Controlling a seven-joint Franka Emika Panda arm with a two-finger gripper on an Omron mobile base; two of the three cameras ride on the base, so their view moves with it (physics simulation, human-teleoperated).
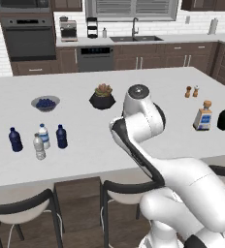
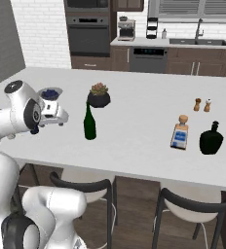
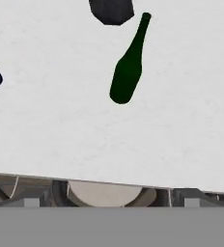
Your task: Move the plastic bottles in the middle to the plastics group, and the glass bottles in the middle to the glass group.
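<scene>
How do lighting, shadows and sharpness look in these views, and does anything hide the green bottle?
Left base view: flat, even light, faint shadows under the plastic bottles; the arm covers the counter's middle. Right base view: green bottle sharp, soft shadow, no glare. Hand view: mildly soft, the green bottle unobstructed and leaning from the camera's angle.

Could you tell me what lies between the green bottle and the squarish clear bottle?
Nothing: in the right base view, bare counter separates the green bottle from the squarish clear bottle.

Both base views look forward across the counter (image 1: 85,140); hand view looks down.
</scene>
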